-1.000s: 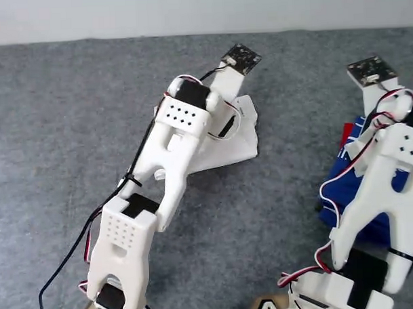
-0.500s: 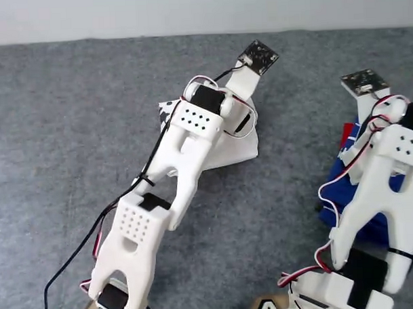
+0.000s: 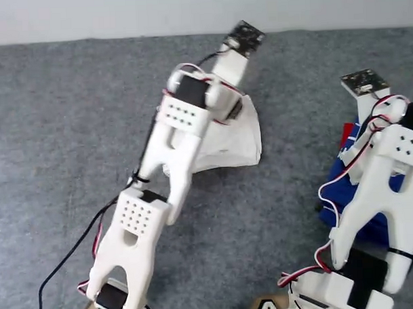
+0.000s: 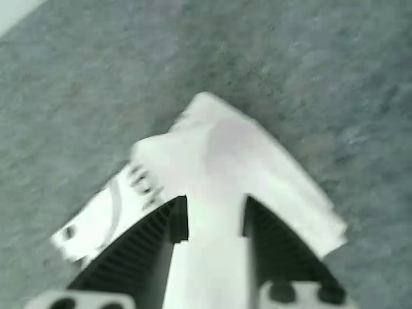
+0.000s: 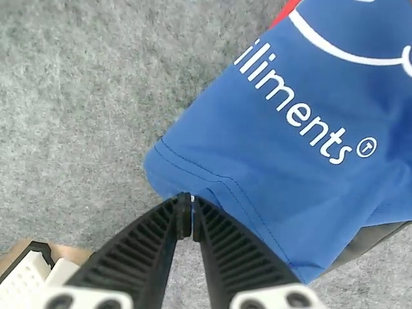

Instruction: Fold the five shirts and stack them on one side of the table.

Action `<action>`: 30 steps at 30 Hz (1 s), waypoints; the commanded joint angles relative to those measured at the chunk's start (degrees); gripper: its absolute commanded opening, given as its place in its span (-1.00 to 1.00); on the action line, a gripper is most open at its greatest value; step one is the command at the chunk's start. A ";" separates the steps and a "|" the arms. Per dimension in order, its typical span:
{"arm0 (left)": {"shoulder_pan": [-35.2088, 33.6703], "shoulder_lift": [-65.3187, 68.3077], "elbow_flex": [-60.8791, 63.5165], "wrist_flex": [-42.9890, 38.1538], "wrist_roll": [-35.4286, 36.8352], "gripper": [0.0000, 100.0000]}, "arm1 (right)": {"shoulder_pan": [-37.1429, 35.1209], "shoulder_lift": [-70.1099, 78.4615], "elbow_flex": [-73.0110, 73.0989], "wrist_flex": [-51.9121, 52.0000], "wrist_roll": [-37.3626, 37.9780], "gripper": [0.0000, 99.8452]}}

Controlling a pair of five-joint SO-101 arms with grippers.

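Observation:
My left gripper is partly open and empty above a white shirt, whose cloth shows beyond the gap between the two black fingers. In the high view the white shirt lies under the left arm's wrist, near the middle of the table toward the back. A blue shirt with white print lies folded at the right side, partly under the right arm. My right gripper is shut, its tips meeting just above the blue shirt's hemmed corner, with nothing seen between them.
Grey carpet covers the table, with wide free room on the left. A red edge and a grey cloth peek from under the blue shirt. A pale wall runs along the far edge.
The left arm swung right, then back and away toward the far edge, with nothing in its gripper; the white shirt stayed on the table. The right arm stayed still.

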 commanded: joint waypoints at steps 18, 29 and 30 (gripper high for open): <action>-3.78 -6.77 28.26 7.21 -5.10 -0.97 | -0.31 -2.86 -0.53 1.45 -0.70 -0.98; -5.27 -7.30 27.30 6.59 -5.01 -0.97 | -0.66 -2.42 -0.62 1.27 -0.79 -0.98; -5.54 -8.35 25.45 6.59 -5.01 -0.97 | -1.10 -2.42 -0.62 0.75 -0.79 -0.98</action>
